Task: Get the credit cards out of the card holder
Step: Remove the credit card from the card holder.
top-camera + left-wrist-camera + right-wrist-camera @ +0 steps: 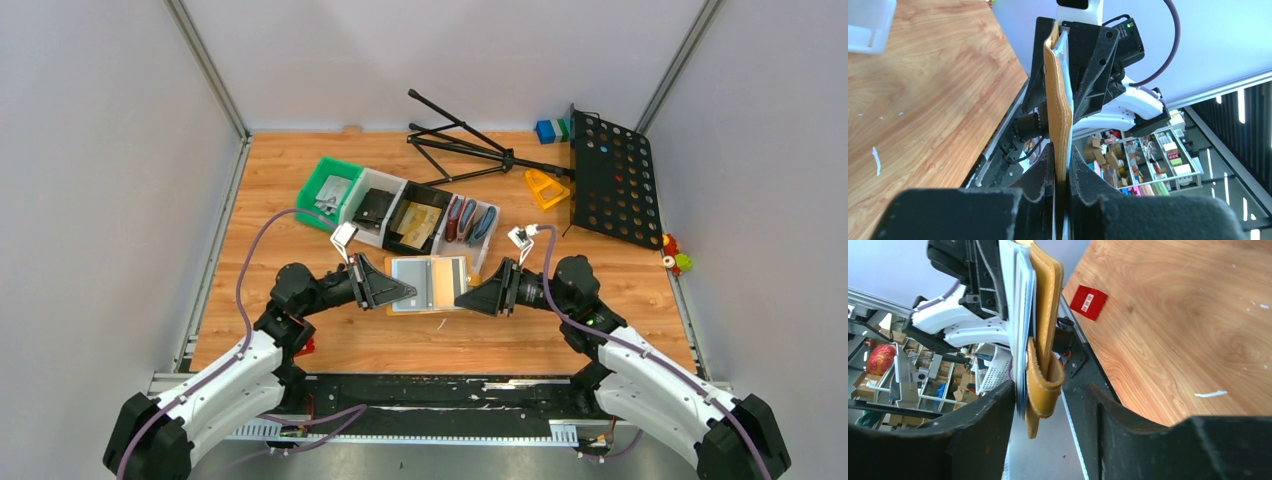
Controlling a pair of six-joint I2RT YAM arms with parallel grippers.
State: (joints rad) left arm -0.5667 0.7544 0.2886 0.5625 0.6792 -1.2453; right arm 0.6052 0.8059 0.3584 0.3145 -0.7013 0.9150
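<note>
Top view: the holder (428, 284) hangs open above the table (329, 333), strung between your 2 claws, just overlapping the bins (400, 212) behind. The left claw (408, 291) has its left edge and the right claw (464, 298) sits at its right edge. Inside you get 1 grey half and 1 tan half. You can't tell whether that tan is one of the cards.

Left wrist: edge-on, the holder (1059, 100) is a slim mustard slab with a stitched rim and pale lining. Your left claw (1062, 175) is pinched tight on it.

Right wrist: the right claw (1053, 410) straddles the holder (1047, 310), jaws apart. 1 pad is at the lining, the other is clear of the mustard face. Not clamped.

Handling looks light, soft and floppy at the fold, since it bows between the claws. The cards should be thin, stiff and slick, so pinch an exposed card edge, not the cover.
</note>
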